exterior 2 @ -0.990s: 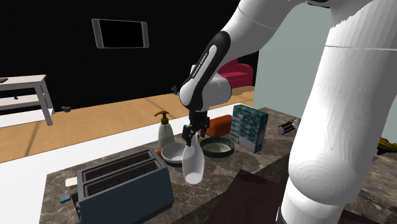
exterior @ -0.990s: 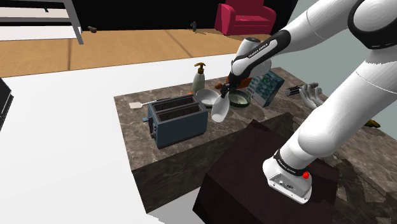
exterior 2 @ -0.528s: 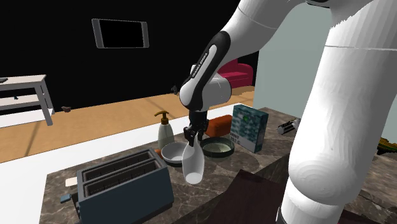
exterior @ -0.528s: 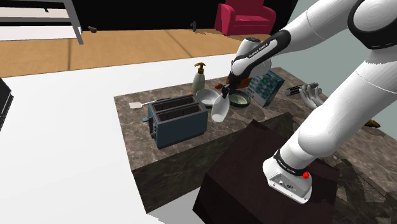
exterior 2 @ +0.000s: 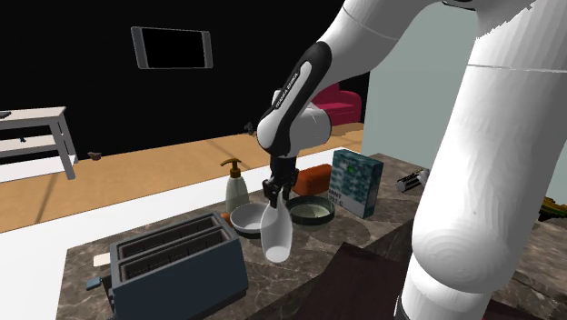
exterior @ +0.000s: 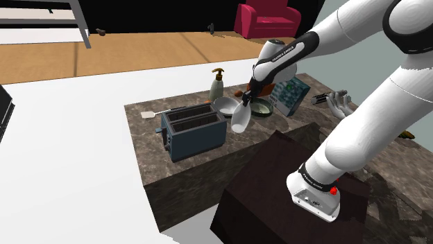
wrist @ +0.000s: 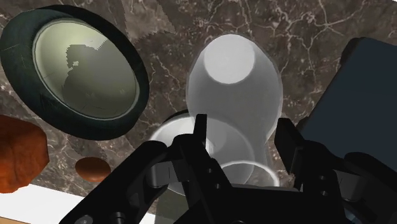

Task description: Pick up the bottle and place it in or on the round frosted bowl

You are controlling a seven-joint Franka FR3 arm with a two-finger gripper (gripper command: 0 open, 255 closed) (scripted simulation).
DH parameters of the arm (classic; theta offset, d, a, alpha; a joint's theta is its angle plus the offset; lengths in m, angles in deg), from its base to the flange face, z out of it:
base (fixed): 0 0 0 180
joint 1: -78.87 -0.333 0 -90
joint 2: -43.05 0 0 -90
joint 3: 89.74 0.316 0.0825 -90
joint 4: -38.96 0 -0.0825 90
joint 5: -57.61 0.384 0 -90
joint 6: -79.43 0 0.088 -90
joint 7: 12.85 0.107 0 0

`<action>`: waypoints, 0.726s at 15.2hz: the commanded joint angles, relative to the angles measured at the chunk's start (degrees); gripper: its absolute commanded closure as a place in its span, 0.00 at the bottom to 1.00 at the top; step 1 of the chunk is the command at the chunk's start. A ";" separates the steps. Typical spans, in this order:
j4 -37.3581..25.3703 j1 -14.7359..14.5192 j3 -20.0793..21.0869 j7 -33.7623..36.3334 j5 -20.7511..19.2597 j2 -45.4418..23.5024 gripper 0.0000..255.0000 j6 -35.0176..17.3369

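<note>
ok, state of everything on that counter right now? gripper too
gripper: shut on the bottle's narrow top.
bottle: on the counter, standing wide end down, not in a bowl.
white bowl: upright, empty.
dark-rimmed bowl: upright, empty.
toaster: upright, slots empty.
pump dispenser: upright.
carton: standing, closed.

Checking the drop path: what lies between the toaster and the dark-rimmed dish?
In the second exterior view, the pale round bowl sits between toaster and dish; the held bottle stands there too.
</note>
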 commanded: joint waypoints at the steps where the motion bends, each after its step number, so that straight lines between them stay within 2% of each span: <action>1: -0.39 0.09 0.08 0.60 -0.72 1.32 1.00 1.66; 11: -2.82 0.71 0.71 2.58 -3.26 7.97 1.00 10.57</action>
